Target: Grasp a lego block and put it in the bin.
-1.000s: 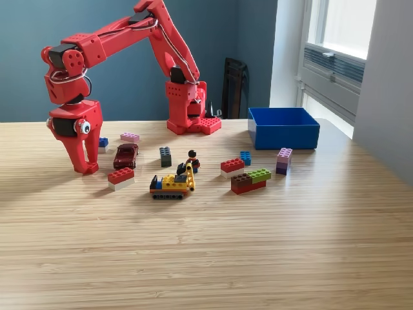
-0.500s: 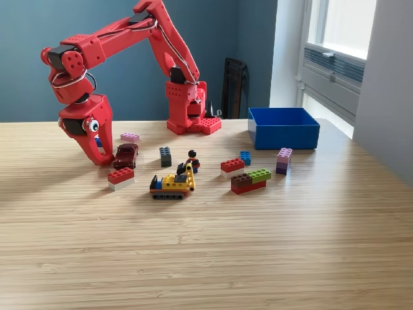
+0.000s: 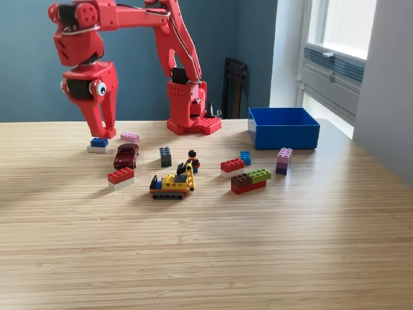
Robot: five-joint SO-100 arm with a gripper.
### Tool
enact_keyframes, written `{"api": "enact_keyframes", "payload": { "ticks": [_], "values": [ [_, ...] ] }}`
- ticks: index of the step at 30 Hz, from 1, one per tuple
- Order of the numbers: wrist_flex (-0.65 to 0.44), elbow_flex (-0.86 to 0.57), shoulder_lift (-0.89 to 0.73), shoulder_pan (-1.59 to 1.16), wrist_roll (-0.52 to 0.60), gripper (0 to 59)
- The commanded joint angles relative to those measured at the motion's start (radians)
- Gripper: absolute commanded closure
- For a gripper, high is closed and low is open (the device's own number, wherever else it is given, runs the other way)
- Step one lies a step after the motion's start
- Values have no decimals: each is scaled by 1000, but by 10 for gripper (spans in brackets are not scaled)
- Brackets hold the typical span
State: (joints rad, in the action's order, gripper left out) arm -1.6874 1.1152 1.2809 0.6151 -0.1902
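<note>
1. Red arm (image 3: 129, 26) up high over the far left of the table (image 3: 206, 258), its gripper (image 3: 103, 132) pointing straight down.
2. Fingers look narrow and hold nothing; the tips hang just above a blue-on-white block (image 3: 99, 144).
3. Whether the tips touch that block, I cannot tell.
4. The bin (image 3: 284, 132), blue and low-walled, sits at the far right of the table, well apart from the gripper; no block shows inside it from this angle.
5. Just right of the gripper: a pink plate (image 3: 130, 137), and nearer the front a dark red car (image 3: 126, 155).
6. In front of the car, a red-on-white block (image 3: 120, 177).
7. Mid-table: a dark grey block (image 3: 166, 155), a minifigure (image 3: 191, 160), and a small yellow vehicle (image 3: 171, 185) touching it.
8. Towards the bin: a red-white block (image 3: 231, 166), a small blue block (image 3: 245, 157), a brown, green and red stack (image 3: 250, 180), and a purple stack (image 3: 284, 160).
9. The arm's base (image 3: 190, 113) stands at the far edge, left of the bin.
</note>
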Motion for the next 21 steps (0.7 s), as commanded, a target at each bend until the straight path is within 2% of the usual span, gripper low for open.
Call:
{"api": "enact_keyframes", "payload": {
  "ticks": [1,9,21],
  "values": [
    [-55,63,301,-222,54,586],
    [-89,173,451,-607,170,586],
    [-87,299,463,-1290,439,586]
  ]
}}
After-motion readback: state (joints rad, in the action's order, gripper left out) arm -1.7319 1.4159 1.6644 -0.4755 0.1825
